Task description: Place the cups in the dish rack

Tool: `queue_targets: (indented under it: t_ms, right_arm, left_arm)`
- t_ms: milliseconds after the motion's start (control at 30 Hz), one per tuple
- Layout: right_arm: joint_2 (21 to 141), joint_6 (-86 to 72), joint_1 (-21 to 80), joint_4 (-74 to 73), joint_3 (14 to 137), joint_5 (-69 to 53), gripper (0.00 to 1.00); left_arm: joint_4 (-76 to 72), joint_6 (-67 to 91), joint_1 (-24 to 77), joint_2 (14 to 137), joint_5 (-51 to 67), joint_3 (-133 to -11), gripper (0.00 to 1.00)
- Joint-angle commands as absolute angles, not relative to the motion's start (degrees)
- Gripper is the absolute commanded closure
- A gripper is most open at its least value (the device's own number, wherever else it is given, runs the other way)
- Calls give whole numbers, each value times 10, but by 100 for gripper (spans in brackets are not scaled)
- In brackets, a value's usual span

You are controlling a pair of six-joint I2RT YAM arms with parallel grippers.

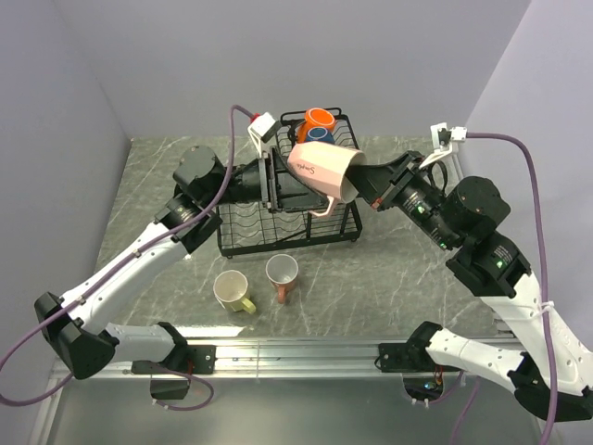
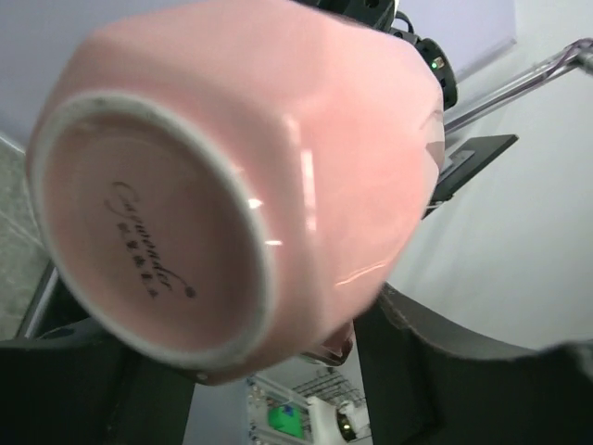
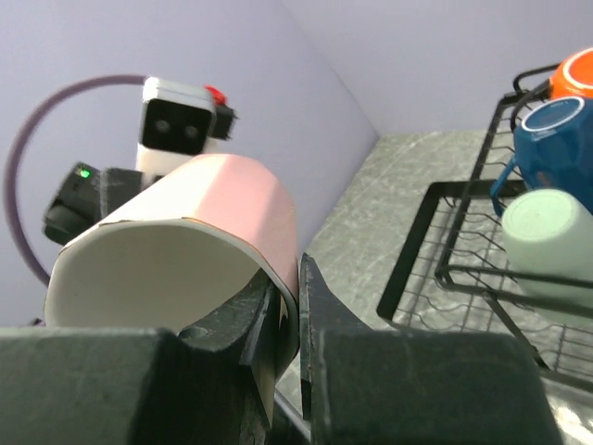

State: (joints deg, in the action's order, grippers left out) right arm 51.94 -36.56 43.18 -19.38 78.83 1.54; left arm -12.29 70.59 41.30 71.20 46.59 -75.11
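My right gripper (image 1: 364,185) is shut on the rim of a pink cup (image 1: 322,171), one finger inside and one outside (image 3: 296,278), and holds it on its side above the black dish rack (image 1: 243,245). My left gripper (image 1: 270,185) is open, its fingers (image 2: 463,371) spread either side of the pink cup's base (image 2: 148,232); I cannot tell whether they touch it. An orange cup (image 1: 320,118) and a blue cup (image 1: 319,135) sit in the upper basket, with a pale green cup (image 3: 547,236) beside them. A yellow cup (image 1: 232,291) and a salmon cup (image 1: 282,275) stand on the table.
The rack's lower tray (image 3: 419,243) stretches under the held cup. The two loose cups stand between the rack and the near rail (image 1: 296,350). Purple-grey walls close in the table on the left, back and right.
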Motion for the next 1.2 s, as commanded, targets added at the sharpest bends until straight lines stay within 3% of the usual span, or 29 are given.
queue_targets:
  t_ms: [0,133,267,333,500,600,633,733,967,1167]
  right_arm:
    - [521,-386,437,-91,774,-16,100]
    - [516,-382,443,-82,749,-13,100]
    - [513,-382,451,-95,718,-19,100]
    - [512,-383,457,-104,706,-29,100]
    - [483,-394,466,-127,662,-18,100]
    - [486,-378,466,-177,677,-4,64]
    - [487,-374,466,-189,681,-2,47]
    - [487,-365,466,-227,694,13,33]
    - [468,-356,466,-285,699,39,27]
    - [434,-354,466,-346,685,63,27]
  left_arm:
    - [-253,751,433,712,453,-754,37]
    - [-263,752,440,708,444,-750,60]
    - [-251,744,442,691,429,-739,76]
    - [-228,720,442,685,418,-744,99]
    - [-59,611,437,665,363,-783,100]
    - [24,543,421,653,306,-816,100]
    - [51,534,412,650,299,-819,100]
    - [94,506,358,635,283,-824,100]
    - [192,431,259,622,246,-865,100]
    - [337,331,252,673,26,-930,100]
